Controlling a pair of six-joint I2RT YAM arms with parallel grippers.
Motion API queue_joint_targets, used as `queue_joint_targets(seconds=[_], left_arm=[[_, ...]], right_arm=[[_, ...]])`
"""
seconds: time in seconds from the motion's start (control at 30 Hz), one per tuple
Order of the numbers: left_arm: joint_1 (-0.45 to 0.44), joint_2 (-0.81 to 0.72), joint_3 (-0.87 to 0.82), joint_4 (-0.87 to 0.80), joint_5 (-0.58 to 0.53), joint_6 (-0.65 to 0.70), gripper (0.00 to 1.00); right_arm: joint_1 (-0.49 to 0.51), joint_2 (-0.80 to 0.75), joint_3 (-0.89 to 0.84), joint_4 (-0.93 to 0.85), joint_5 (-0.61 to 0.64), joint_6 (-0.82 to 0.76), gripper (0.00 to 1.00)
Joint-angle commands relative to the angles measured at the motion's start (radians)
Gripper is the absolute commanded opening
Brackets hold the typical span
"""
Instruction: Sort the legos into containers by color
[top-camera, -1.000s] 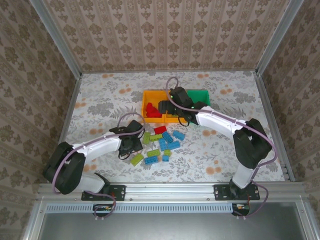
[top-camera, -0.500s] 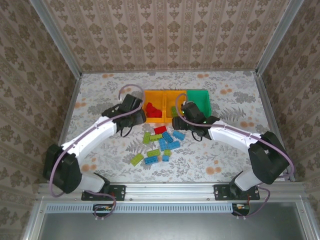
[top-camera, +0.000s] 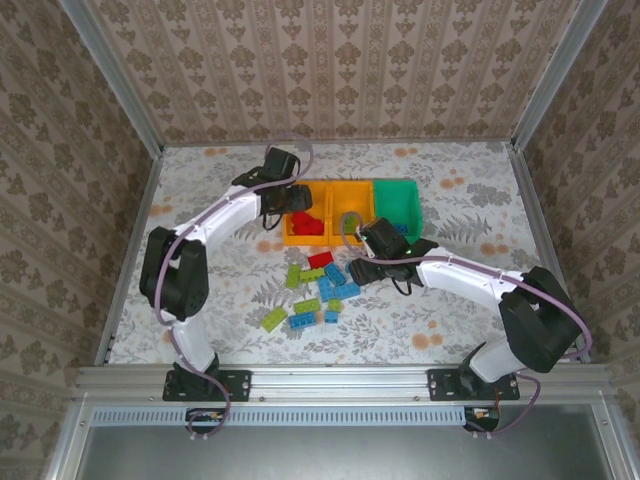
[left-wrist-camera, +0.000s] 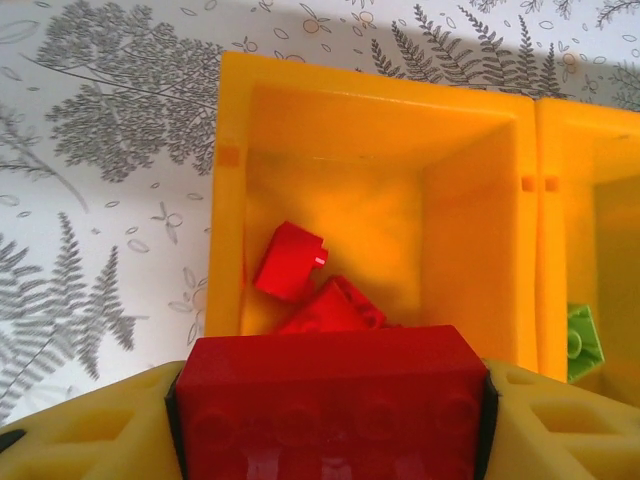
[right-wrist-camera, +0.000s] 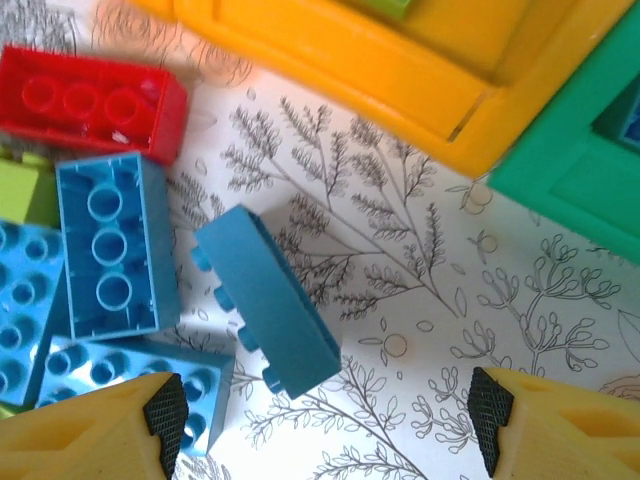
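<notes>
The left gripper (left-wrist-camera: 330, 445) holds a red lego (left-wrist-camera: 330, 385) by its ends over the open left orange container (left-wrist-camera: 228, 210), toward the far edge of the table (top-camera: 210, 200), while the right gripper (right-wrist-camera: 325, 415), jaws wide, hovers over a blue lego (right-wrist-camera: 270, 300) lying slantwise between them.

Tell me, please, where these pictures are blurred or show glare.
Left wrist: the held brick is soft, close to the lens; a small glint sits on a red brick in the left bin. Right wrist: the middle bin is smeared, the central blue brick sharp. Top: even light.
</notes>
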Motion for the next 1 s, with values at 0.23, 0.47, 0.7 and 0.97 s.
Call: queue_joint_targets(seconds=[0.23, 0.47, 0.7, 0.97], left_arm=[[0.036, 0.123, 0.113, 0.036, 0.127, -0.013, 0.66], [0.035, 0.120, 0.104, 0.054, 0.163, -0.032, 0.77], [0.034, 0.054, 0.052, 0.069, 0.156, -0.032, 0.85], [0.032, -0.067, -0.056, 0.102, 0.131, -0.027, 0.90]], right_arm=[[0.024, 0.144, 0.125, -0.101, -0.003, -0.097, 0.66], [0.021, 0.238, 0.172, -0.119, 0.020, -0.120, 0.59], [0.012, 0.293, 0.201, -0.116, 0.013, -0.118, 0.47], [-0.001, 0.288, 0.192, -0.106, 0.016, -0.116, 0.30]])
